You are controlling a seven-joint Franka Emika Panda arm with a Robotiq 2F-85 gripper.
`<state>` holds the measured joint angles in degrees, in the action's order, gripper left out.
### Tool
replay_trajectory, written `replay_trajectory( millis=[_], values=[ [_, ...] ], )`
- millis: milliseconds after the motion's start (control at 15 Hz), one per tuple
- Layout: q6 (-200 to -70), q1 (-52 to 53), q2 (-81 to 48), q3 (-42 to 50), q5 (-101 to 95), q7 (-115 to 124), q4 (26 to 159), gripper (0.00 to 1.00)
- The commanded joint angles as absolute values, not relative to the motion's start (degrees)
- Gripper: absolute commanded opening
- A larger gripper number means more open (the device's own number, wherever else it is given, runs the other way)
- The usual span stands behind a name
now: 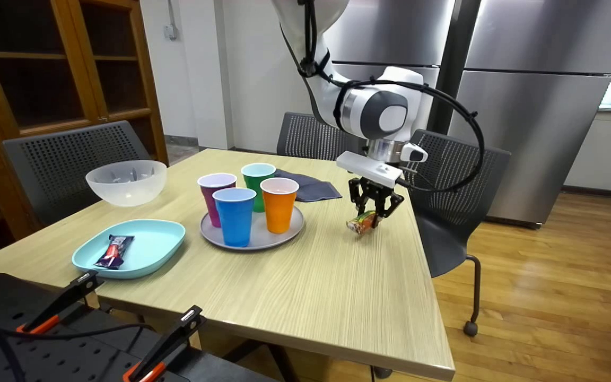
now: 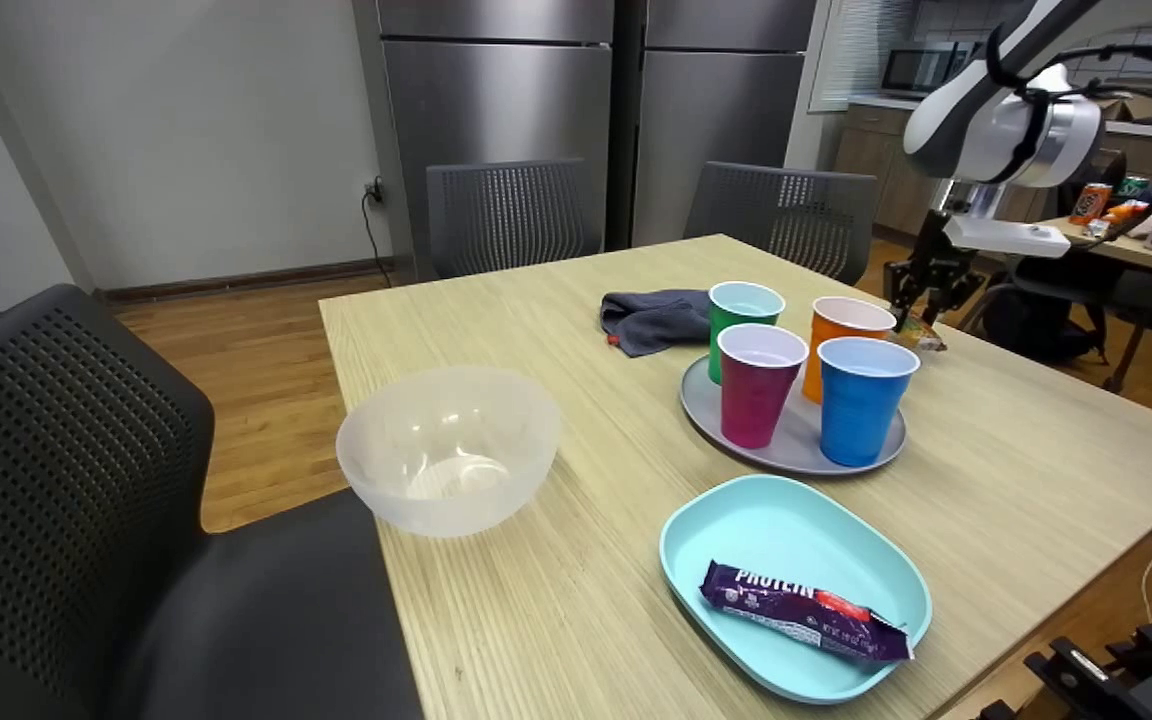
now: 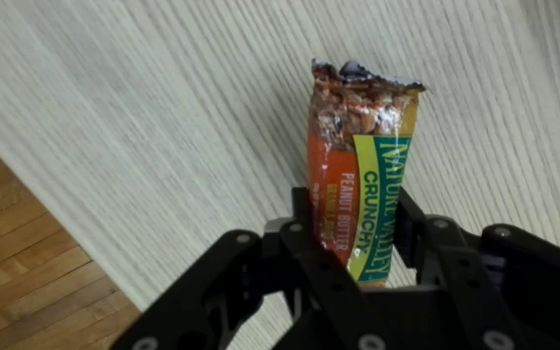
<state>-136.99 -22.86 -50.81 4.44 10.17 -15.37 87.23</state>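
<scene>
A granola bar in an orange, green and yellow wrapper (image 3: pixel 362 146) lies between my gripper's two fingers (image 3: pixel 353 199) in the wrist view. The fingers touch both long sides of it, and its lower end is partly hidden by the gripper. In an exterior view, the gripper (image 1: pixel 368 213) points down near the table's edge, with the bar (image 1: pixel 361 223) slightly tilted at or just above the tabletop; I cannot tell whether it touches. The bar also shows in an exterior view (image 2: pixel 921 335), just right of the orange cup (image 2: pixel 851 318).
A grey plate (image 1: pixel 255 245) holds purple (image 1: pixel 215 196), blue (image 1: pixel 235 217), green (image 1: pixel 258 183) and orange cups. A dark cloth (image 1: pixel 311 187) lies behind. A turquoise tray (image 2: pixel 786 510) holds a purple protein bar (image 2: pixel 801 612). A frosted bowl (image 2: pixel 448 450) stands near the table edge. Chairs surround the table.
</scene>
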Motion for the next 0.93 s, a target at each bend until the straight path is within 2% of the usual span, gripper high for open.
replay_trajectory(
  millis=[0, 867],
  values=[
    [-137.34, -23.93, -43.46, 3.59, 8.99, -19.47, 94.12, 0.17],
    [-138.74, -21.40, -24.55, 5.37, -0.97, -28.04, 109.05, 0.17]
  ],
)
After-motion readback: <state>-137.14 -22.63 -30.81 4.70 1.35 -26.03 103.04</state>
